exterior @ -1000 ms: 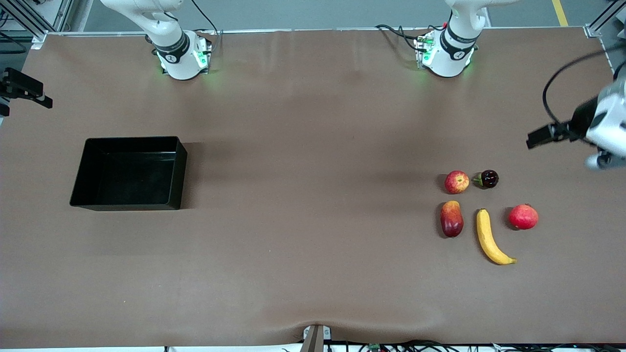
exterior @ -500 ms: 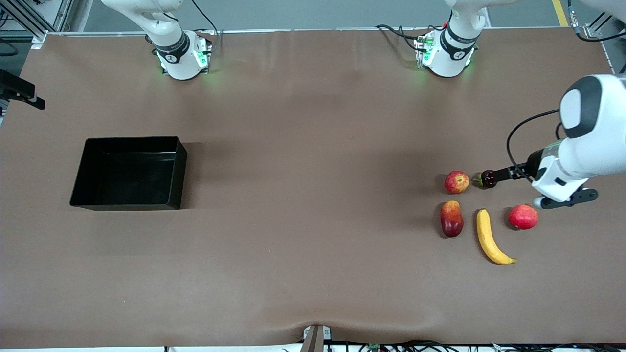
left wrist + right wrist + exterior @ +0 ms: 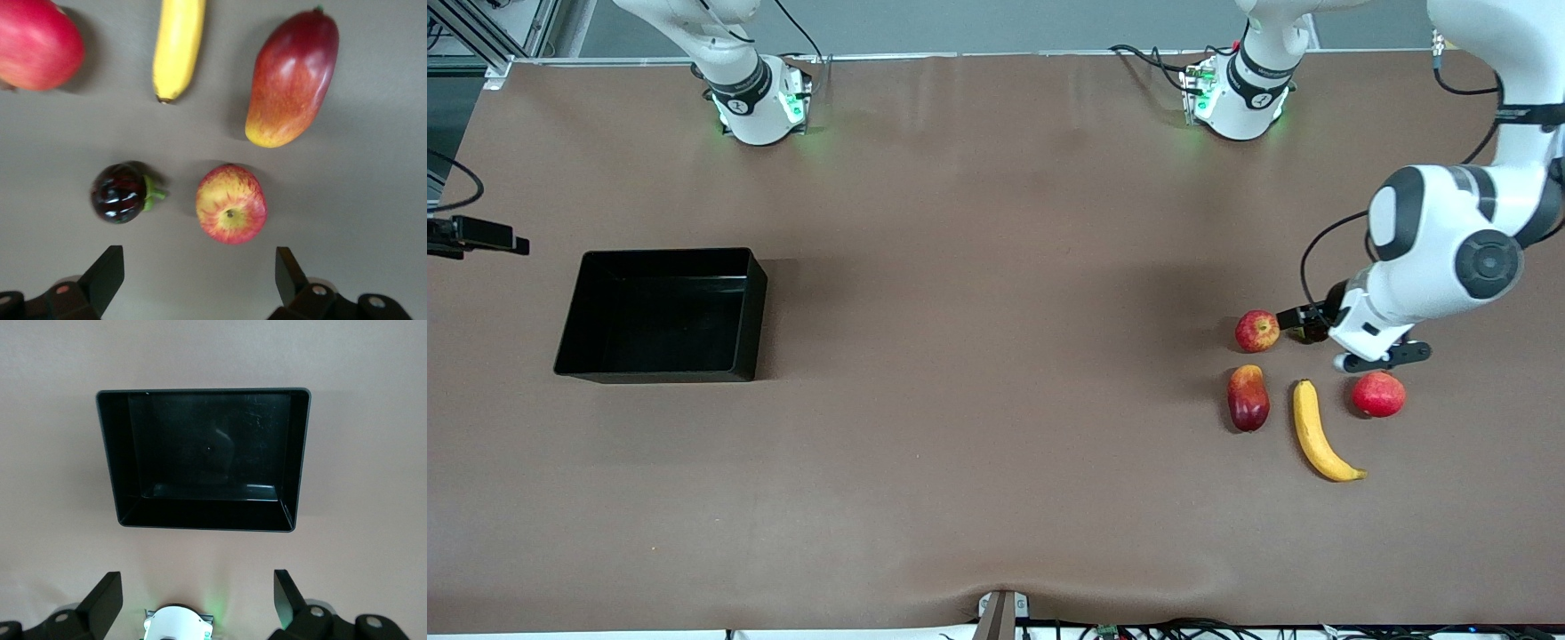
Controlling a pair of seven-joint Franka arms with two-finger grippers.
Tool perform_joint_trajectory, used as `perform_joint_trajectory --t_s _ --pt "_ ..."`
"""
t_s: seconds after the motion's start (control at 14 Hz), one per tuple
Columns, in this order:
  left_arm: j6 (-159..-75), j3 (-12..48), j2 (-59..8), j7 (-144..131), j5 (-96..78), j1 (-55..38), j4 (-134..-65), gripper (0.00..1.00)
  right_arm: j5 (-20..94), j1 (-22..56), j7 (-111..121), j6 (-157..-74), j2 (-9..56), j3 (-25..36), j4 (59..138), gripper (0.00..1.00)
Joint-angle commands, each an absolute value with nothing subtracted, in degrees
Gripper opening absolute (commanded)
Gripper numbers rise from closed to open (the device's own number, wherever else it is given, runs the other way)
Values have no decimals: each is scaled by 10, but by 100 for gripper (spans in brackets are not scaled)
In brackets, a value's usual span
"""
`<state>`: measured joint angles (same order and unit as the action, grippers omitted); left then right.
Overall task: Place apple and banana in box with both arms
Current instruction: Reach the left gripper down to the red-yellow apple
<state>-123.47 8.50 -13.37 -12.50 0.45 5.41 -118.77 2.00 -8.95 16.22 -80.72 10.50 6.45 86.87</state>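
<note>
We hold left gripper [image 3: 199, 280] wide open, empty, over apple [image 3: 1256, 331] for straddle; right gripper [image 3: 197, 603] open, empty, waits above box [image 3: 587, 314].

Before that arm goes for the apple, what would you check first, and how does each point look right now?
1. Left end effector open: ok.
2. It is over the apple, between the fingers' line: ok.
3. Dark fruit apart from the apple: ok, though close.
4. Banana lying free on the table: ok.
5. Box empty: ok.
6. Right end effector open, waiting above the box: ok.
</note>
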Motion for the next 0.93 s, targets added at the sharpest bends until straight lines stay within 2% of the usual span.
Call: perform_joint_trajectory --t_s 0.0,0.21,0.5,0.71,0.86 --pt "-1325 91 -126 -132 -4 53 -1263 100 13 -94 161 -841 101 58 901 100" --pt "-1357 99 -161 -132 -4 54 -1270 100 12 -113 162 -912 93 59 982 100" --pt "-1387 99 -198 -132 -4 54 -1268 100 -21 -131 162 -1010 97 59 1041 100" --pt "-1397 99 -214 -132 -4 54 -1260 100 -32 -143 163 -1053 105 59 1061 100" --pt "-1397 99 -224 -132 -4 54 -1252 100 -40 -148 179 -1118 107 59 1102 100"
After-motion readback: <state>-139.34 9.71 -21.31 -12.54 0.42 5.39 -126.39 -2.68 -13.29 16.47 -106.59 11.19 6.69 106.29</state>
